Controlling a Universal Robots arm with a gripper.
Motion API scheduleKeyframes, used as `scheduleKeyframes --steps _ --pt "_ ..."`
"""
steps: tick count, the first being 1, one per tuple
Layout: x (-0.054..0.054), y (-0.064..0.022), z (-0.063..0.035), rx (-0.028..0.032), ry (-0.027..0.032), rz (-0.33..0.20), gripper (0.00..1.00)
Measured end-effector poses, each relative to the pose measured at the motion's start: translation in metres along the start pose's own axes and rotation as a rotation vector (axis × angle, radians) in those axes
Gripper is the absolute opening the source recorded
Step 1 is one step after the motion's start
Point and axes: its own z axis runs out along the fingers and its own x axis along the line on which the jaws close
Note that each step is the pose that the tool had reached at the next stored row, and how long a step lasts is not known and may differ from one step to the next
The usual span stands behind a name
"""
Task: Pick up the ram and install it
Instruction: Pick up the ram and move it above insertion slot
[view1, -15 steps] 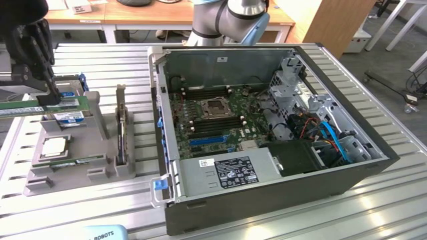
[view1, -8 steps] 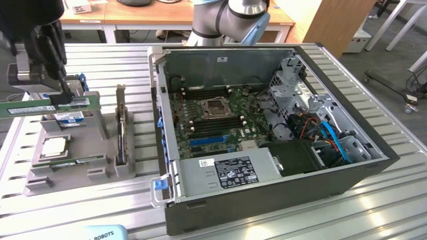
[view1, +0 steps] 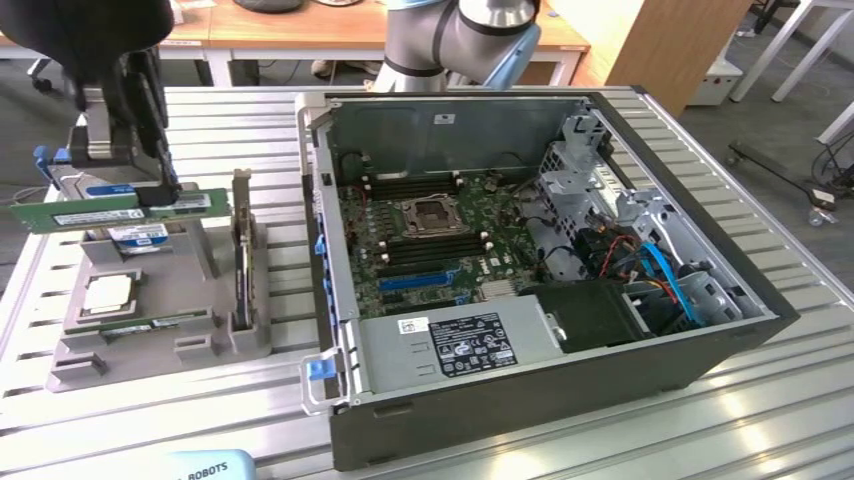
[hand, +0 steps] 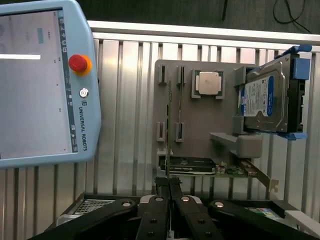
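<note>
The ram (view1: 107, 212) is a long green stick with a white label, held level in the air above the grey fixture tray (view1: 80, 370) at the exterior view's left. My gripper (view1: 163, 195) is shut on it near one end. In the wrist view the ram (hand: 168, 130) shows edge-on as a thin line rising from my gripper (hand: 169, 184), whose black fingers (hand: 161, 186) pinch it. A second green stick (view1: 144, 322) lies in the tray. The open computer case (view1: 747, 300) stands to the exterior view's right, with the motherboard (view1: 434, 225) and its long memory slots exposed.
The tray also holds a square silver processor (hand: 208, 82), a blue-labelled hard drive (hand: 265, 100) and an upright expansion card (view1: 242, 260). A pale blue teach pendant (hand: 40, 85) lies on the slatted metal table (view1: 787, 400). The arm's base (view1: 454, 40) stands behind the case.
</note>
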Motion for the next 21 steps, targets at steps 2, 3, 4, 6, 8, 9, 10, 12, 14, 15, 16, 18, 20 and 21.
scheduleKeyframes --steps 2,3,4,6,8,9,10,12,14,15,16,18,20,21 --pt "0.0 -0.0056 -0.0002 0.0 0.0 0.0 0.12" --pt "0.0 -0.0084 -0.0003 0.0 0.0 0.0 0.12" --pt "0.0 -0.0114 -0.0004 0.0001 -0.0001 0.0 0.12" --pt "0.0 -0.0184 -0.0007 0.0001 -0.0001 0.0 0.12" --pt "0.001 -0.0255 -0.0011 0.0 0.0 0.0 0.12" --pt "0.001 -0.0292 -0.0012 -0.0001 0.0001 0.0 0.12" --pt "0.001 -0.0329 -0.0013 0.0 0.0 0.0 0.12" --pt "0.001 -0.0404 -0.0016 0.0002 -0.0001 0.0 0.12" --pt "0.001 -0.0479 -0.0019 0.0001 0.0 0.0 0.12" --pt "0.001 -0.0517 -0.0021 0.0 0.0 0.0 0.12" --pt "0.001 -0.0555 -0.0022 0.0 -0.0001 0.0 0.12" --pt "0.002 -0.0634 -0.0025 0.0001 -0.0001 0.0 0.12" --pt "0.002 -0.0707 -0.0028 0.0 0.0 0.0 0.12" --pt "0.002 -0.0743 -0.003 0.0 0.0 0.0 0.12"
